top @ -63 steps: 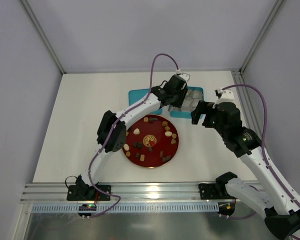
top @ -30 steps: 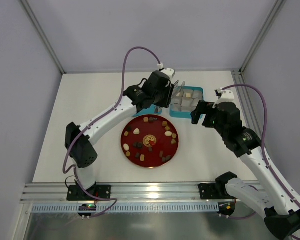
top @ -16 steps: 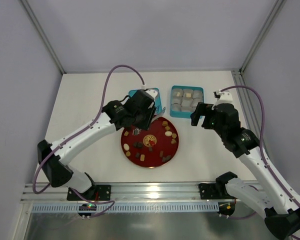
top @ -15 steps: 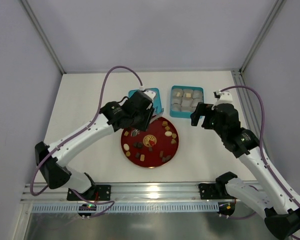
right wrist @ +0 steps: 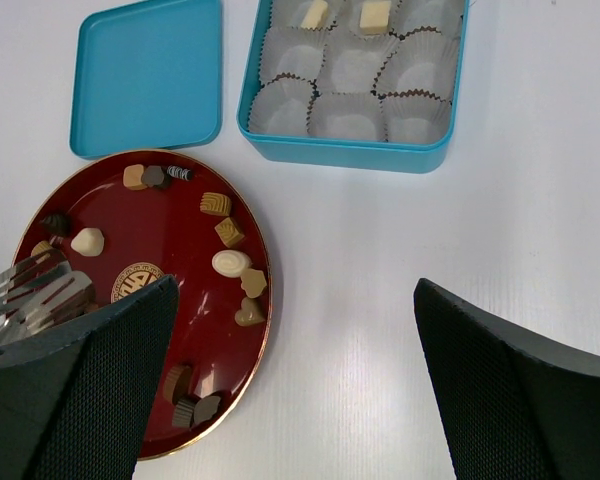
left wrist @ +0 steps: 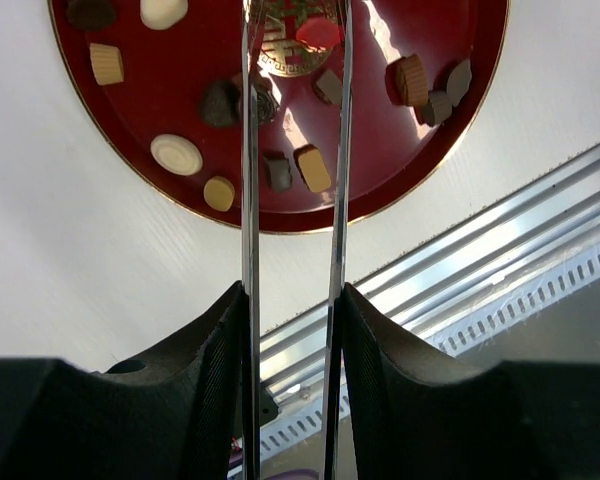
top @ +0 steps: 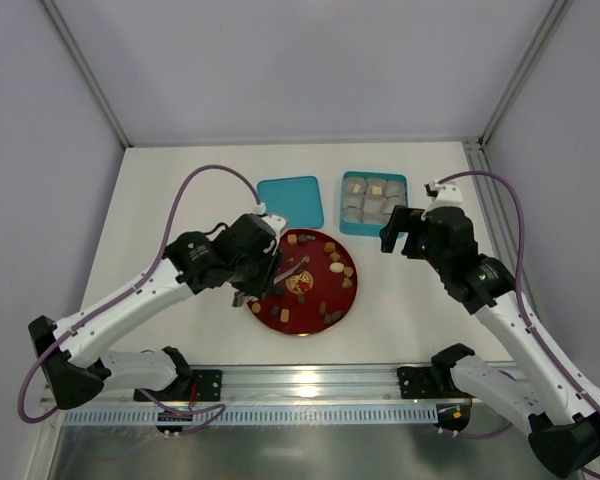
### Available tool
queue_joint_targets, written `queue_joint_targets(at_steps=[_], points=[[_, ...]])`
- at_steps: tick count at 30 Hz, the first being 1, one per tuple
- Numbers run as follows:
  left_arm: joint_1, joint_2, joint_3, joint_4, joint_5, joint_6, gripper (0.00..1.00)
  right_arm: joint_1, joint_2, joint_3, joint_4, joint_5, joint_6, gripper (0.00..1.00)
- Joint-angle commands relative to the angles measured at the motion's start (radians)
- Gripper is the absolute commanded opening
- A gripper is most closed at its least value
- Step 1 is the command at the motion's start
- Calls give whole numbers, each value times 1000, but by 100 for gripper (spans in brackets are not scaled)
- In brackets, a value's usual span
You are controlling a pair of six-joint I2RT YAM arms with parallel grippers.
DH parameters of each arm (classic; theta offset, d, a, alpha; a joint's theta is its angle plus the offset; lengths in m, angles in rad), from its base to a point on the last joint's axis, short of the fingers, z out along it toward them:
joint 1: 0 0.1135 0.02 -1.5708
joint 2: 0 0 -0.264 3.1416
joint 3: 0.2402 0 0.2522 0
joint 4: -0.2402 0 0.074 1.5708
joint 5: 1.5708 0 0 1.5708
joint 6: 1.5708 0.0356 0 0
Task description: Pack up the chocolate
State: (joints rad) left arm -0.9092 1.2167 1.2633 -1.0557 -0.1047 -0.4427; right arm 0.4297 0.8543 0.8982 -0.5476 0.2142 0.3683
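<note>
Here left gripper (left wrist: 295,30) tongs spread, straddling dark chocolate (left wrist: 262,105) on red plate (left wrist: 420,160); right gripper open.

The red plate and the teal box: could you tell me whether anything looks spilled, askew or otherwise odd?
Nothing stands out. Most chocolates lie on the red plate, none on the table. The teal box sits upright with two pieces in its paper cups, and its lid lies flat beside it.

Bright, even overhead light; glare on the red plate (left wrist: 180,100); blurred near hand housings.
</note>
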Motion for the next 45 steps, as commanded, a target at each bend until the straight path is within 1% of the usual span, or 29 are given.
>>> queue_joint_targets(at_steps=[1, 7, 13, 20, 45], points=[[-26, -28, -21, -13, 43, -10, 40, -3, 3, -1, 32, -2, 6, 100], [-71, -11, -51, -20, 56, -4, 40, -3, 5, -1, 31, 1, 6, 100], [-92, 9, -71, -30, 49, -2, 40, -3, 0, -4, 25, 5, 8, 100], [-97, 14, -79, -32, 43, -5, 40, -3, -1, -7, 26, -1, 11, 100], [-117, 102, -102, 0, 36, 15, 40, -3, -21, -18, 20, 11, 11, 100]])
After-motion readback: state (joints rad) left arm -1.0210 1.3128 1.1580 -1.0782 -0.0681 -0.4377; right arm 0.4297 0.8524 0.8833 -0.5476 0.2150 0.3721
